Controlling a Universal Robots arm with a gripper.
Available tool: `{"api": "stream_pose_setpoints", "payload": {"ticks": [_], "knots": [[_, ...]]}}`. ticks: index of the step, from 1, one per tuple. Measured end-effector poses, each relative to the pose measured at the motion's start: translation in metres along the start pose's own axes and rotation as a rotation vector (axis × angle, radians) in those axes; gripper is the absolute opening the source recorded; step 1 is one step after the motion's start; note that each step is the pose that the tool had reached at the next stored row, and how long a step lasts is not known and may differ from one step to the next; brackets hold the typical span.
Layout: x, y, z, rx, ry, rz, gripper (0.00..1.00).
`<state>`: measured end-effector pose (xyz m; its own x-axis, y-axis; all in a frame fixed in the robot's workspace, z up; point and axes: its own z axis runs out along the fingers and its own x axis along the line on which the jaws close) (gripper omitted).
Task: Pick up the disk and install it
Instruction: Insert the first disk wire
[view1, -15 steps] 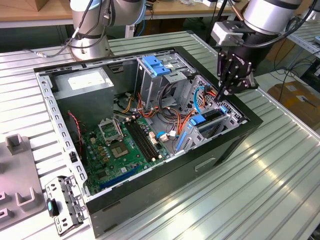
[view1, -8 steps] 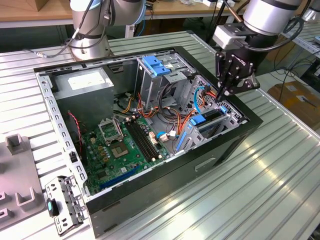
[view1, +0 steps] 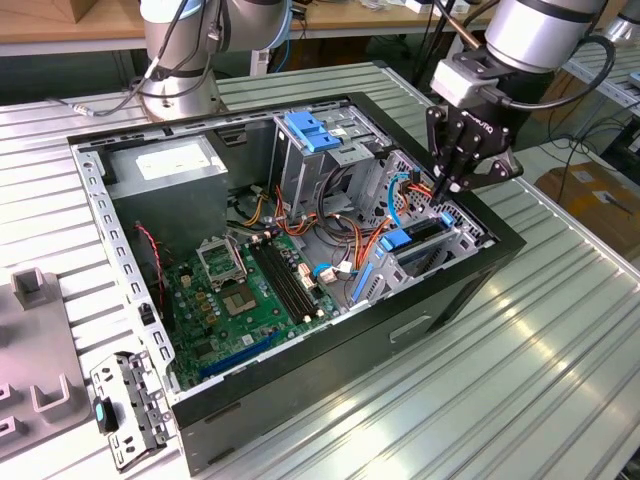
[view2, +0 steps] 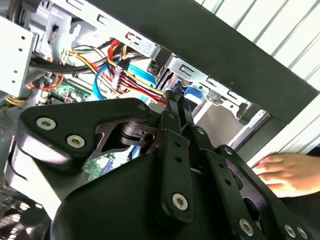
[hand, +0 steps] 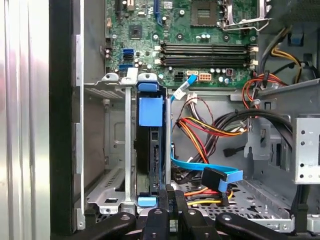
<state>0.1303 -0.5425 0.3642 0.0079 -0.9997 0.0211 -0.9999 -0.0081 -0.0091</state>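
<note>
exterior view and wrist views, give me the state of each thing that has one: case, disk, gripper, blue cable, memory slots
computer case: lying on its side, side panel off, inside exposed
disk: standing on edge in the metal drive bay, blue carrier edge facing out
gripper: shut, fingertips at the disk's end
blue data cable: loose, plug end hanging free beside the bay
memory slots: empty

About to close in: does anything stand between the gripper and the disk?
Nothing visible. The gripper sits at the end of the disk, which stands on edge in its bay; the blue cable runs alongside.
</note>
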Motion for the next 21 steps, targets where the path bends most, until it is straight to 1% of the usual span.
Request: {"api": "stream_pose_setpoints", "payload": {"ticks": [2,16,21], "knots": [[0.0011,0.0015,0.0001,0.0002,-0.0012,-0.01,0.16],[0.0013,0.003,0.0001,0.0002,-0.0014,-0.01,0.16],[0.0033,0.0083,0.0017,0.0004,-0.0035,-0.013,0.16]]}}
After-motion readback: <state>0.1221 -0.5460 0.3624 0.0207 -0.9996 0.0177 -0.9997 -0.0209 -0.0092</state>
